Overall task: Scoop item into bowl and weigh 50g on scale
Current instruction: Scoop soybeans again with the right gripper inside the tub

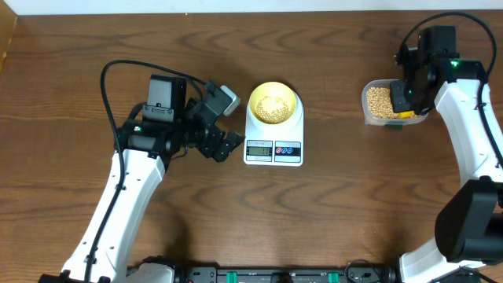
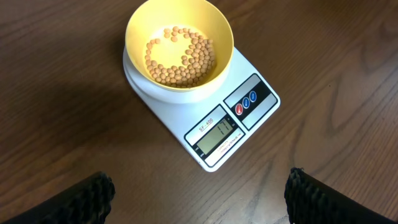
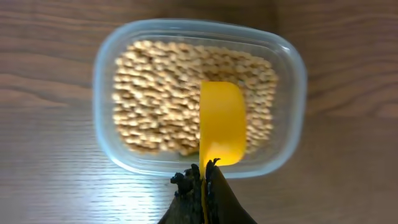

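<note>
The pale-yellow bowl (image 1: 273, 104) sits on the white scale (image 1: 273, 148) and holds a layer of tan beans (image 2: 180, 55); the bowl (image 2: 221, 37) and the scale (image 2: 230, 127), its display lit, also show in the left wrist view. My left gripper (image 1: 226, 145) is open and empty, just left of the scale. My right gripper (image 3: 204, 177) is shut on the handle of a yellow scoop (image 3: 222, 130), which hangs empty over the beans (image 3: 161, 99) in a clear plastic container (image 3: 106, 74). In the overhead view the container (image 1: 380, 102) is at the right, partly hidden by my right gripper (image 1: 409, 98).
The brown wooden table (image 1: 338, 212) carries only these things. A black cable (image 1: 114, 75) loops off the left arm. The table's far edge (image 1: 236, 14) runs along the top.
</note>
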Controlling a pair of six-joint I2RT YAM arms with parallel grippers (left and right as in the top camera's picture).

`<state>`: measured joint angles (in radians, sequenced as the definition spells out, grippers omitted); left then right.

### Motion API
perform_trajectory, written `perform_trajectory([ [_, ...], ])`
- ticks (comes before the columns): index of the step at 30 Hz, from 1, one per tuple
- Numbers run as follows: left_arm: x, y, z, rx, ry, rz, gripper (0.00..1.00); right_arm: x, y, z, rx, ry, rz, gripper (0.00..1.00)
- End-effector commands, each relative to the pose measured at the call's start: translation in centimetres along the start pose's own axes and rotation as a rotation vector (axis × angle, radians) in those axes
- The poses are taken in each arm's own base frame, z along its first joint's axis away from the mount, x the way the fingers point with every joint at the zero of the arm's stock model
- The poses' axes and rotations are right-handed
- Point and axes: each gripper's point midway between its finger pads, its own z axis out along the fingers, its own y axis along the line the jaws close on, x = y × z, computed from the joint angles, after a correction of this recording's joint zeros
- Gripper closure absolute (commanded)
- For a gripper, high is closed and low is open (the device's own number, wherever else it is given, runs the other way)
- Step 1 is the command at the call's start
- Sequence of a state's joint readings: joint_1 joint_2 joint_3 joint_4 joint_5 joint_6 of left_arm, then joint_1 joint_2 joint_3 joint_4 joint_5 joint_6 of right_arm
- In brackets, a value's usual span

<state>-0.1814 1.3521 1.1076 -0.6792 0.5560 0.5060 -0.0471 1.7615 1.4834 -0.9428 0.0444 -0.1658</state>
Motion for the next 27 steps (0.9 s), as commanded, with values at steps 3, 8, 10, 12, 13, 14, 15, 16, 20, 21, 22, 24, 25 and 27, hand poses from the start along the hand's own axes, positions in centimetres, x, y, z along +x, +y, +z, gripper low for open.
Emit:
perform_trajectory([
  [3,-0.6,-0.3,-0.5,0.009,-0.024,0.025,0.1,-0.7,3.0,0.3,-0.177,-0.034,-0.007,0.99],
  [8,-0.6,-0.3,-0.5,0.009,-0.024,0.025,0.1,-1.1,4.6,-0.1,-0.275,-0.057,-0.007,0.99],
  [10,-0.6,-0.3,-0.5,0.009,-0.024,0.025,0.1,-1.1,5.0,-0.3,-0.3,-0.061,-0.007,0.99],
  [12,-0.6,-0.3,-0.5,0.009,-0.024,0.025,0.1,-1.2,5.3,-0.3,-0.315,-0.063,-0.008,0.99],
  [13,-0.6,-0.3,-0.5,0.009,-0.024,0.025,0.1,-1.2,5.2,-0.3,-0.314,-0.063,-0.006,0.99],
  [14,-0.6,-0.3,-0.5,0.009,-0.024,0.025,0.1,-1.2,5.1,-0.3,-0.313,-0.063,-0.004,0.99],
  [15,-0.6,-0.3,-0.5,0.009,-0.024,0.025,0.1,-1.2,5.0,-0.3,-0.312,-0.064,-0.001,0.99],
  [16,-0.6,-0.3,-0.5,0.009,-0.024,0.025,0.1,-1.2,4.8,-0.3,-0.31,-0.064,0.004,0.99],
  [20,-0.6,-0.3,-0.5,0.009,-0.024,0.025,0.1,-1.0,3.8,-0.3,-0.313,-0.063,0.033,0.99],
  [21,-0.6,-0.3,-0.5,0.009,-0.024,0.025,0.1,-0.9,3.5,-0.3,-0.315,-0.063,0.043,0.99],
  [22,-0.6,-0.3,-0.5,0.009,-0.024,0.025,0.1,-0.8,2.9,-0.3,-0.314,-0.062,0.062,0.99],
  [24,-0.6,-0.3,-0.5,0.009,-0.024,0.025,0.1,-0.6,1.8,-0.2,-0.31,-0.06,0.111,0.99],
  [25,-0.6,-0.3,-0.5,0.009,-0.024,0.025,0.1,-0.6,1.5,-0.3,-0.335,-0.066,0.127,0.99],
  [27,-0.6,-0.3,-0.5,0.009,-0.024,0.025,0.1,-0.7,1.3,-0.6,-0.399,-0.082,0.159,0.99],
])
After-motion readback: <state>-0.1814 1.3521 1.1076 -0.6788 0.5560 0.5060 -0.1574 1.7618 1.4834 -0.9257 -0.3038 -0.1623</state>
